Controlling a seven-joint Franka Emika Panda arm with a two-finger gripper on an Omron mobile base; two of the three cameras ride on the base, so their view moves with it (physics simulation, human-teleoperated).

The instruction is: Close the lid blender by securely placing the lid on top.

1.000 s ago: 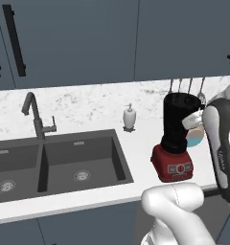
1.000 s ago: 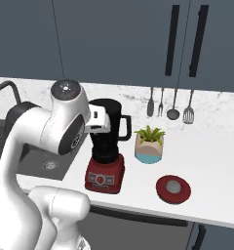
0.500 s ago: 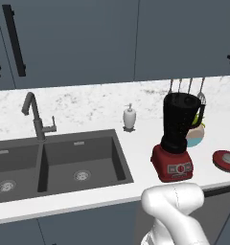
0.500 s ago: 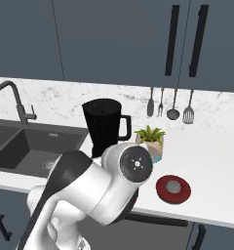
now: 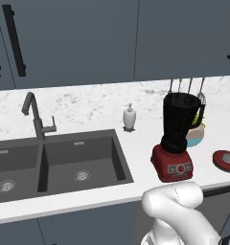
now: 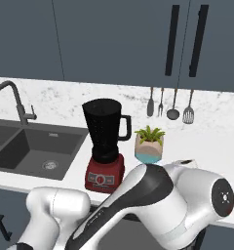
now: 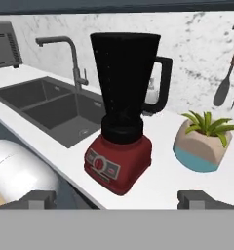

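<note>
Blender (image 5: 177,139) stands near the front edge of the worktop (image 5: 88,107), right of the sink (image 5: 54,160), jar open at the top, no lid on it. Lid (image 5: 226,159) lies flat on the worktop to the blender's right, near the front edge, apart from the base; small potted plant (image 6: 149,144) sits behind and between them. Soap dispenser (image 5: 130,117) further back by the sink's rear corner; utensils (image 6: 170,103) hang on the wall behind. Change over the last second: the arm, which stood up close against the jar, has swung down and away, so the blender is now unobstructed in both base views and the lid has come into sight in the left one. Hand view looks level across the front edge at the blender; gripper (image 7: 119,200) fingertips sit wide apart at the bottom, nothing between them. Judgement: lid not yet picked up; arm appears to be repositioning low, and next must go right to the lid.
</note>
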